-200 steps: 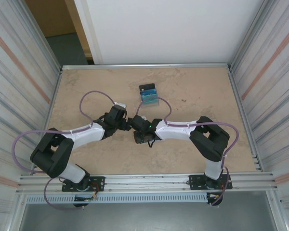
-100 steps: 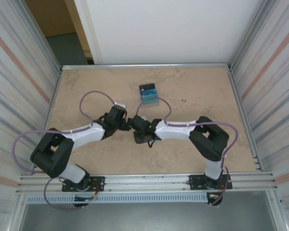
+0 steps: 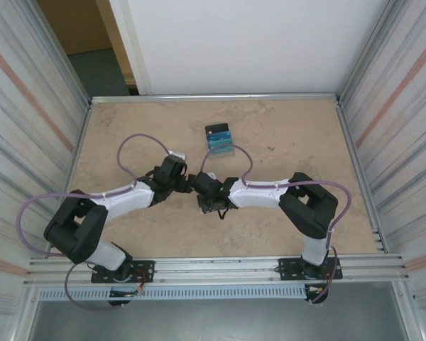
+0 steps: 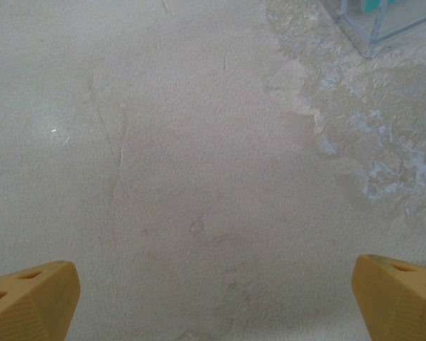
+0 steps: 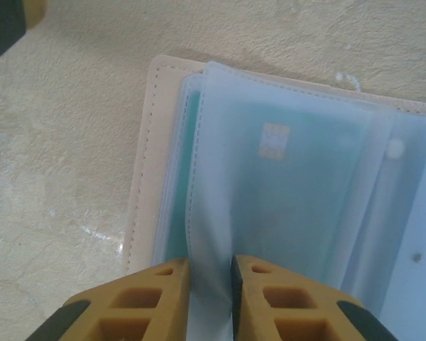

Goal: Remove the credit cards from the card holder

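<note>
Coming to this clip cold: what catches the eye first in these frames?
The right gripper pinches a translucent sleeve of the open card holder, and a teal card with a gold chip shows through the plastic. In the overhead view both arms meet at mid-table, and a small black and blue pile lies beyond them. The left gripper hangs wide open over the tabletop.

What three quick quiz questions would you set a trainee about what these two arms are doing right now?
1. True or false: the left gripper is shut on a card.
2. The right gripper pinches: A) a clear sleeve of the card holder, B) a purple cable, C) a loose black card.
3. Fill in: the card inside that sleeve is ___ in colour.
Key: 1 false, its jaws stand wide over bare table; 2 A; 3 teal.
</note>
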